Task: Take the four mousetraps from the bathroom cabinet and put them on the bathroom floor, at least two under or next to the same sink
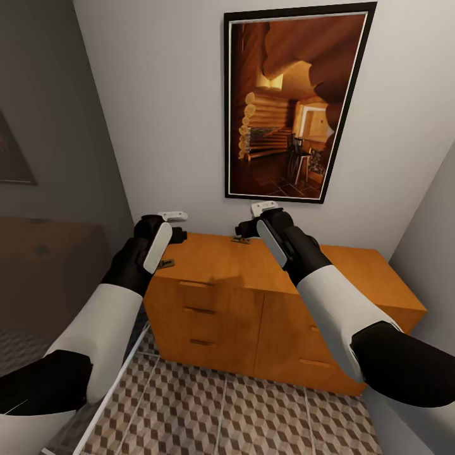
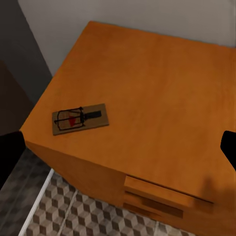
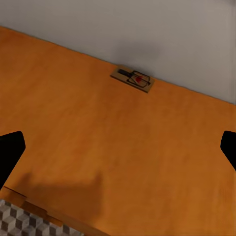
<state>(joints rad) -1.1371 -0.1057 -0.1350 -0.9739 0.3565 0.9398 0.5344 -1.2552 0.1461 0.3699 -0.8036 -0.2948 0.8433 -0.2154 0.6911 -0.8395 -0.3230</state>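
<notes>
**Mousetraps lie on the cabinet top, both arms raised over it**

Head view: one mousetrap (image 1: 166, 263) lies flat near the left front corner of the cabinet (image 1: 253, 303), just beside the left tool (image 1: 172, 226). A second mousetrap (image 1: 240, 239) sits at the back edge by the wall, partly hidden by the right tool (image 1: 253, 218). Both arms reach forward over the orange-brown top. Their fingers are hard to make out from here, so I cannot tell how far either tool is spread. Above hangs a framed picture (image 1: 294, 101) of a log interior. The bathroom floor (image 1: 253, 411), cube-patterned, runs before the drawers.

Left wrist view: the mousetrap (image 2: 79, 118) rests flat near the corner of the cabinet top (image 2: 157, 98), dark wire and red mark facing up. Two dark fingertips show at opposite frame edges, touching nothing. Drawer fronts and the patterned bathroom floor (image 2: 64, 211) show past the edge.

Right wrist view: the other mousetrap (image 3: 132, 79) lies against the grey wall (image 3: 147, 29), well apart from the tool. Two dark fingertips (image 3: 10, 150) stand wide apart at opposite frame edges, with nothing between them. A soft shadow falls on the wood near the front edge.
</notes>
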